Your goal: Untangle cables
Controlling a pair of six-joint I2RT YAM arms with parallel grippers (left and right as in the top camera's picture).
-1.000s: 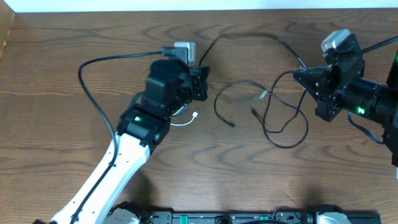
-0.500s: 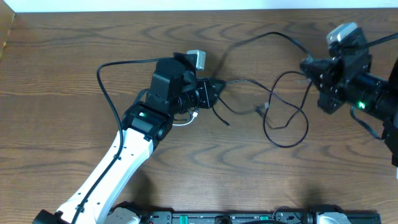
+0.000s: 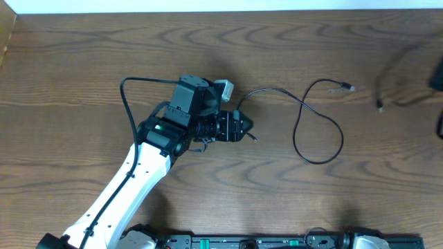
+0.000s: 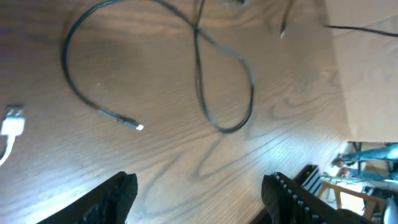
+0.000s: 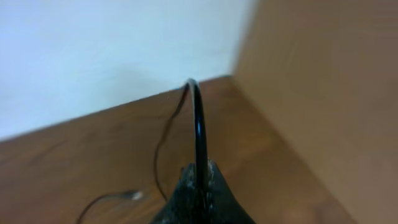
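Wooden table (image 3: 83,62) bears the black cable (image 3: 295,133), looped before our left gripper (image 4: 199,185), which gapes empty. The white cable (image 4: 11,124) lies beside it, hidden from above by the arm (image 3: 138,173). Our right gripper (image 5: 198,174) clenches a second black cord (image 5: 198,118) at the table's corner.

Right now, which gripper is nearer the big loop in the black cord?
Left. The left gripper sits open just left of the loop. The right gripper is well to its right, outside the overhead view, clamped on another black cord.
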